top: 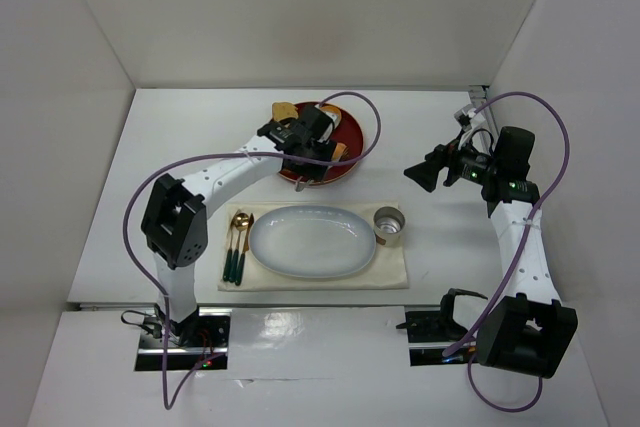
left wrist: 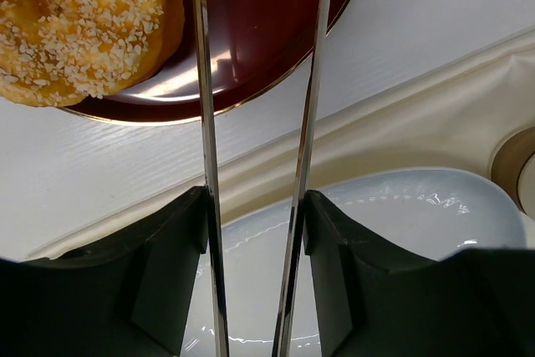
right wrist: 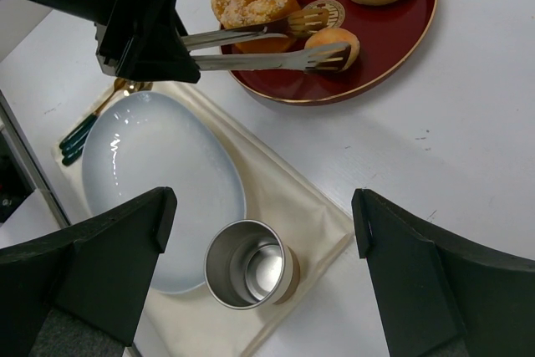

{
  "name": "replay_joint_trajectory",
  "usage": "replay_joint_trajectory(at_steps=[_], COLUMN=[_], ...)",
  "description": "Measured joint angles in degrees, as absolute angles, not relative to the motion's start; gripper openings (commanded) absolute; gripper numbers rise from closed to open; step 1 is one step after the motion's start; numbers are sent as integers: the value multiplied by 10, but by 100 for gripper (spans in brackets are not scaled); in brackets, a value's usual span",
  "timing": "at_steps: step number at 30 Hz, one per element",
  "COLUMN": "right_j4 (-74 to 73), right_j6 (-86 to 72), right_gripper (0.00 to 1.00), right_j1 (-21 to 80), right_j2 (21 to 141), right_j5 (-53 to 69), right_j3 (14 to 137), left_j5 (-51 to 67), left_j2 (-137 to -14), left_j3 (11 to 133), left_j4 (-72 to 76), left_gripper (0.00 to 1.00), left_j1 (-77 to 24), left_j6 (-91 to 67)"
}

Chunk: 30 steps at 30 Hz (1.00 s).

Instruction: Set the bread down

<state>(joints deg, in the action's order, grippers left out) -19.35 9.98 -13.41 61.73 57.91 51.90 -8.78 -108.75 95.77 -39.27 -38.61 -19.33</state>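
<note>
The left gripper (left wrist: 255, 227), the nearer one, clamped half-squeezed tongs (right wrist: 267, 48); the bread (right wrist: 334, 38) lay at their tips.

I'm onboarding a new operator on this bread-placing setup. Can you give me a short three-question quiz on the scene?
1. True or false: the bread lies on the red tray.
2. What does the left pincer grip? A) a spoon B) metal tongs C) a donut
3. Fill in: the metal cup stands on the ___, beside the white plate.
Key: 1 true; 2 B; 3 cloth.
</note>
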Motion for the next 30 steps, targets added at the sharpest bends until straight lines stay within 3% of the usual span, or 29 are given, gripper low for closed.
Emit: replay_joint_trajectory(at_steps=[7, 15, 24, 30], right_j4=[-194, -194, -194, -194], right_j6=[100, 100, 100, 100], right_gripper=[100, 100, 100, 100], right_j1=[-134, -134, -134, -134], right_j2=[617, 617, 617, 617], right_j5=[579, 579, 579, 579], right_j3=[519, 519, 519, 519], left_j5=[-88, -90, -90, -92], left_j2=[-1098, -1100, -1106, -1106], left_j3=[959, 959, 972, 973], left_j4=[-399, -404, -412, -414], left_gripper=[61, 52, 31, 2], left_j1=[-386, -386, -386, -386], left_j6=[-192, -192, -192, -192])
